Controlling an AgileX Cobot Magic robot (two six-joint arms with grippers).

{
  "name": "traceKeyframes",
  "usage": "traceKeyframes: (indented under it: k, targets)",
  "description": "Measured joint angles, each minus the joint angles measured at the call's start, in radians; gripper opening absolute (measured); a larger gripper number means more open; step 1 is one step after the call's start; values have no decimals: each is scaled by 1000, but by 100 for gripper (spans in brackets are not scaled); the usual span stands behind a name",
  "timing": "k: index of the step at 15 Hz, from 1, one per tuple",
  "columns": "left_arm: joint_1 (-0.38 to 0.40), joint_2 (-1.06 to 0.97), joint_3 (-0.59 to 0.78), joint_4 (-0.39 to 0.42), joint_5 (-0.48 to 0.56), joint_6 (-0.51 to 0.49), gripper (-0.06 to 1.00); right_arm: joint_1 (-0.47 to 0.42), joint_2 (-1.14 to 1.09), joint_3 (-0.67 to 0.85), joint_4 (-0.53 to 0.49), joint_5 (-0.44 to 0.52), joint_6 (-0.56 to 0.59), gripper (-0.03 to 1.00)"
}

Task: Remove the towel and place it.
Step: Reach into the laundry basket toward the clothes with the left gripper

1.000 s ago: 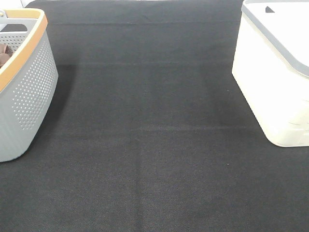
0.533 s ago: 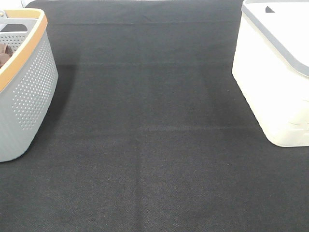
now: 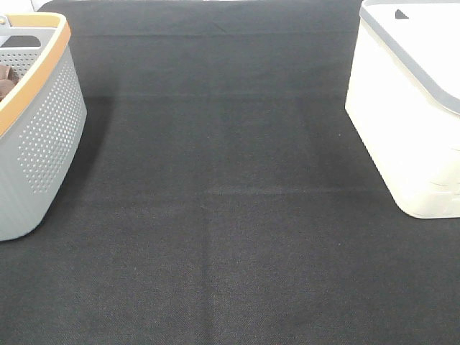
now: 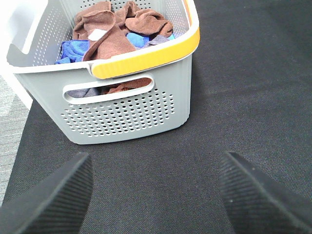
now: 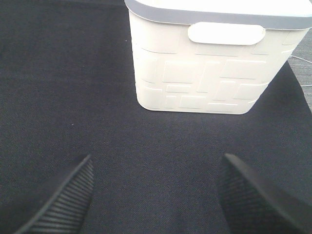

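Observation:
The rust-brown towel lies crumpled in the grey perforated basket, with its small white tag showing, on top of blue cloths. In the exterior high view only a brown scrap of the towel shows inside the basket at the left edge. My left gripper is open and empty above the black mat, short of the basket's handle end. My right gripper is open and empty above the mat in front of the white bin. Neither gripper shows in the exterior high view.
The white bin with a grey rim stands at the right of the black mat. The basket has an orange rim. A grey floor strip lies beyond the mat's edge beside the basket.

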Motion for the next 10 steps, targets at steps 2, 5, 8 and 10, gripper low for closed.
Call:
traceKeyframes:
  k: [2, 5, 8, 10]
  targets:
    - [0, 0, 0, 0, 0, 0, 70, 0, 0, 0, 0, 0, 0, 68]
    - [0, 0, 0, 0, 0, 0, 70, 0, 0, 0, 0, 0, 0, 68]
    - [0, 0, 0, 0, 0, 0, 70, 0, 0, 0, 0, 0, 0, 68]
    - [0, 0, 0, 0, 0, 0, 70, 0, 0, 0, 0, 0, 0, 68]
